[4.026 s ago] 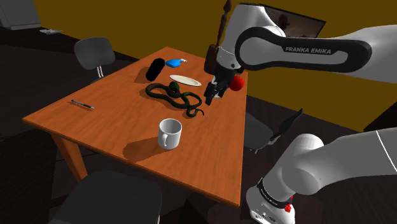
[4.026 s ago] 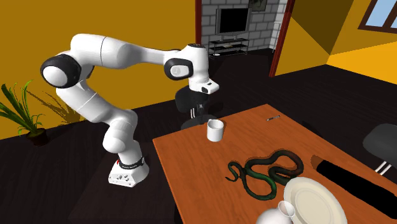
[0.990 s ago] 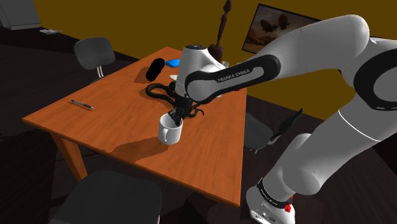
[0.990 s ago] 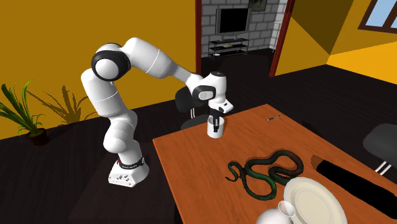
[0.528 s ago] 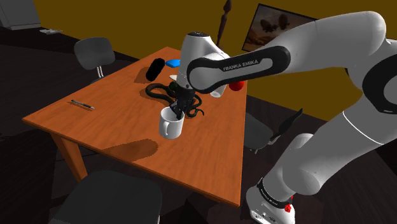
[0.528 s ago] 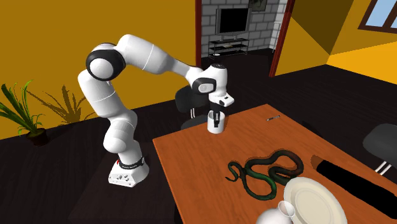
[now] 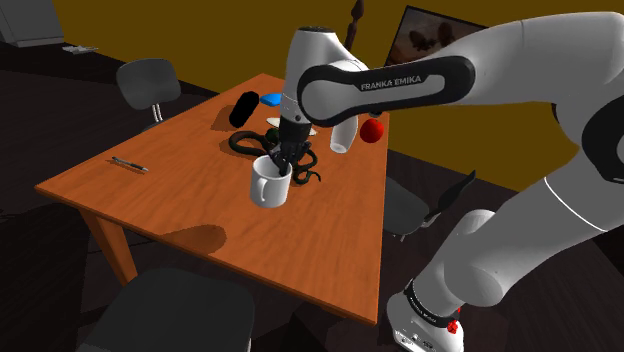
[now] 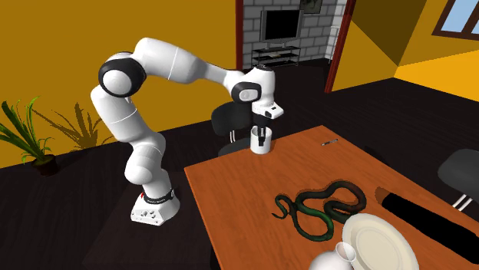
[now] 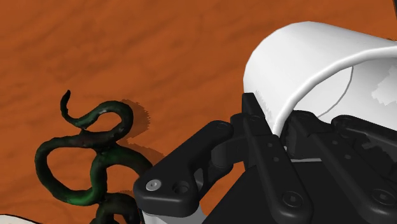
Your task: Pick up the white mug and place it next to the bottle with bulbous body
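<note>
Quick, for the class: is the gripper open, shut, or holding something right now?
Gripper: shut on the rim wall of the white mug, holding it.

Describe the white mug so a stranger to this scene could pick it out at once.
Find the wooden table; the white arm reaches over it. The black gripper at its tip clasps the white mug by the rim, near a dark green snake. It alone hangs clear of the tabletop.

The only words I can read are FRANKA EMIKA, printed in white along the dark band of my forearm (image 7: 405, 82).
</note>
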